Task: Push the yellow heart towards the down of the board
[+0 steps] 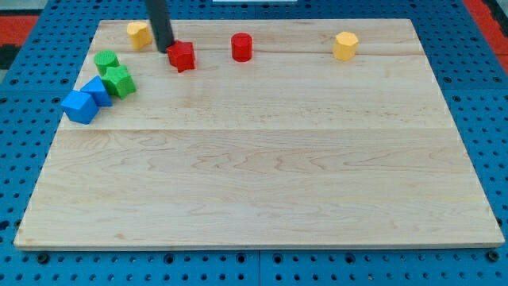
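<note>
The main risk, as I judge it: my tip (164, 49) stands touching the red star (182, 56) at its 9 o'clock, so any careless move drags that block instead. The tip is a bare rod, holding nothing. The yellow heart (139, 34) lies just beside the tip at 10 o'clock, near the board's (262, 183) top-left corner, far from 6 o'clock.
</note>
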Available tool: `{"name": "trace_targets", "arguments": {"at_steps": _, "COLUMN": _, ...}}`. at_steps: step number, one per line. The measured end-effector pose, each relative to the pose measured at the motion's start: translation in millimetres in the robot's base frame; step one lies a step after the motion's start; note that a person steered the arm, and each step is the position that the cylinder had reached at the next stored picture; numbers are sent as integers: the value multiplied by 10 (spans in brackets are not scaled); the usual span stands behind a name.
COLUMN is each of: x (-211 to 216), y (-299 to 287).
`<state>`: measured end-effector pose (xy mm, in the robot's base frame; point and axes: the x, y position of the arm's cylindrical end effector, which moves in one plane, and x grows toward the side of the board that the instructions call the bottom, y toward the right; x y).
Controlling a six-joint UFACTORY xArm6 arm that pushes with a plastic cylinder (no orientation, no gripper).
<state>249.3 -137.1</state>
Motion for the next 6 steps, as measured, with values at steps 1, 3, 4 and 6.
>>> {"name": "trace_targets", "arguments": {"at_steps": 1, "x": -85, "y": 49}}
{"name": "trace_targets", "arguments": {"at_steps": 3, "x": -581, "y": -270}}
{"name": "trace_targets", "arguments": {"at_steps": 4, "x": -393, "y": -857}}
{"name": "trace_targets", "arguments": {"at_steps": 6, "x": -202, "y": -259}}
